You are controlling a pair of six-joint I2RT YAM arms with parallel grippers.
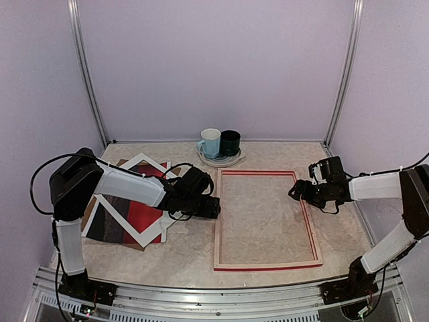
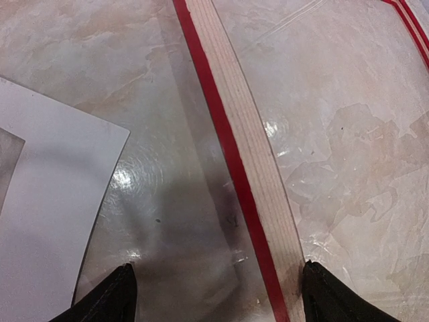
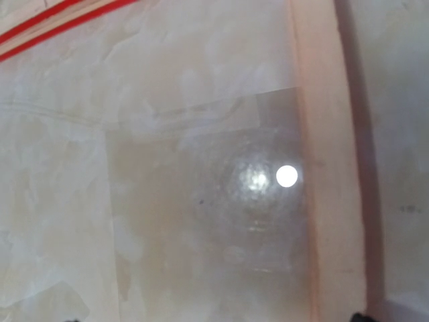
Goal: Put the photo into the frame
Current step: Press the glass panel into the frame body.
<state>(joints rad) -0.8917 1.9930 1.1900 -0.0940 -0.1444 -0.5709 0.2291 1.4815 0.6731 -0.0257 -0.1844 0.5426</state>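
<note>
The frame [image 1: 267,266] lies flat and empty in the middle of the table [image 1: 281,157], and the photo [image 1: 143,219] is not in it yet, so the step in hand looks like settling the frame before fetching the print. The left gripper [image 1: 216,208] hangs at the frame's left rail with its 2 fingers [image 2: 117,295] spread wide, one on each side of the rail and grasping nothing. The right gripper [image 1: 295,193] hovers over the right rail, also spread and empty. The photo sits well to the left, in a pile behind the left gripper, partly under a white mat [image 1: 142,159] and on a brown board [image 1: 90,213], touching neither gripper. The next move probably calls for the left arm to swing back, clear the mat, and catch a free edge of the thin print, which will be hard to pinch lying flat.
</note>
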